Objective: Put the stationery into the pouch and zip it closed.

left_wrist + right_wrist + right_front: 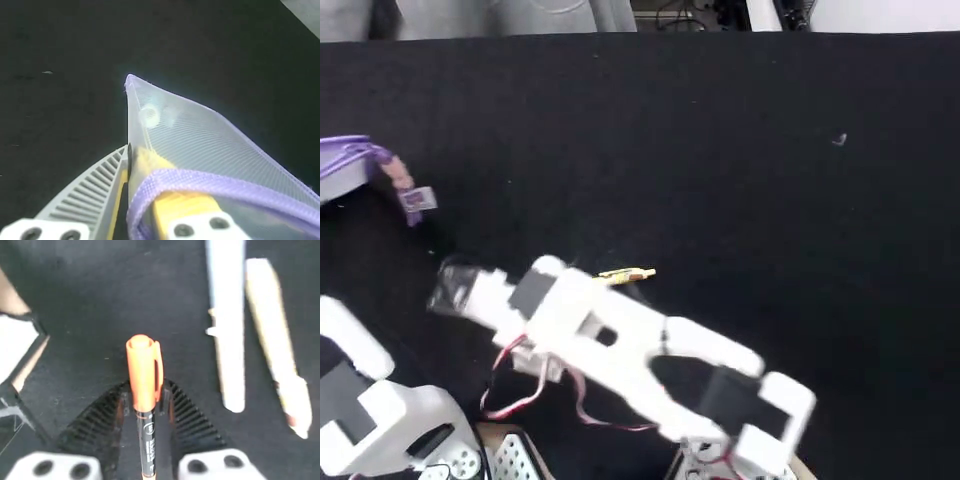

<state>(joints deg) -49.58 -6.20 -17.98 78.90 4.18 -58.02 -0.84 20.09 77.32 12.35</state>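
Black from edge to edge, the desk (770, 150) carries my two arms at work toward its left side. On the left arm (365, 395) I have the jaws clenched on the rim of the pouch (200, 140), one jaw outside the clear mesh wall and the yellow one showing through it from inside, just under the purple trim (200, 177). Gripped that way, I judge, the mouth is propped open and pinned so it cannot slide when something is pushed in. From above, the pouch is held up off the desk at the left edge of the view with its zip pull (412, 198) trailing loose toward the middle, so the zip is not yet drawn. The right arm (620, 335) stretches across toward that side, its jaws grasping an orange marker (142, 365) with the cap pointing out past the jaw tips, a hold that should let it enter the mouth lengthwise. Two more pieces lie on the desk, side by side and apart from the marker: a white pen (227, 325) and a cream pen (277, 345). The yellow tip (625, 274) peeping past the right arm from above is probably one of them, though I cannot be sure. By my reckoning, delivering the marker is the step in hand, with those two and the zipping to follow.
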